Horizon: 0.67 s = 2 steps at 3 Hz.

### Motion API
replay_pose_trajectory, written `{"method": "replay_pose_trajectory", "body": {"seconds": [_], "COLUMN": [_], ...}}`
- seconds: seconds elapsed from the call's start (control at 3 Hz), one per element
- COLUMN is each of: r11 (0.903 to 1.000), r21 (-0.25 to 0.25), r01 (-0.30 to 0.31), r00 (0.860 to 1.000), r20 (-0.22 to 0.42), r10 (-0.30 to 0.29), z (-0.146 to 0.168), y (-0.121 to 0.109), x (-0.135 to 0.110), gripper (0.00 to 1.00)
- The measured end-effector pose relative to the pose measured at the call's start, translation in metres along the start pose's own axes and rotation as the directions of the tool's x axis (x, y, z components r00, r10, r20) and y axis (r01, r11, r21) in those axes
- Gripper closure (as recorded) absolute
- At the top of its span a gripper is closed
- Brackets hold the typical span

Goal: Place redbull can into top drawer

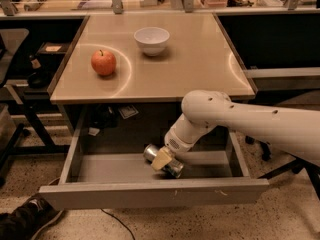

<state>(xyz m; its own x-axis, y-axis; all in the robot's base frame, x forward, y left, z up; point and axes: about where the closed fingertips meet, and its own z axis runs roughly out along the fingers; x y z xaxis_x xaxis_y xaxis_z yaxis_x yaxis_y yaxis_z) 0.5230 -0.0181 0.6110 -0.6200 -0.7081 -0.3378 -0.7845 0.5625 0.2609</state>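
The top drawer (150, 193) is pulled out wide under the table, its grey front panel nearest the camera. The redbull can (151, 153) lies tilted inside the drawer, right of its middle, one shiny end showing at the upper left. My gripper (163, 161) reaches down into the drawer from the white arm on the right and is opening at the can, a pale fingertip (161, 160) across its body. I cannot tell whether the can rests on the drawer floor or hangs just above it.
On the beige tabletop (200, 69) stand a red apple (103, 62) at the left and a white bowl (152, 40) at the back middle. A dark shoe (22, 223) shows at the lower left. Dark furniture stands on both sides.
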Motion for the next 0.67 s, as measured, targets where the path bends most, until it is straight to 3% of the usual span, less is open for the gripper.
{"method": "replay_pose_trajectory", "body": {"seconds": [0.33,0.67], "r11": [1.0000,1.0000], "r21": [0.000,0.000], "r01": [0.000,0.000], "r00": [1.000,1.000], "r20": [0.000,0.000], "r10": [0.000,0.000], "z": [0.0000,0.0001], "y": [0.0000,0.0000], "x": [0.0000,0.0000], "gripper": [0.00,0.00]}}
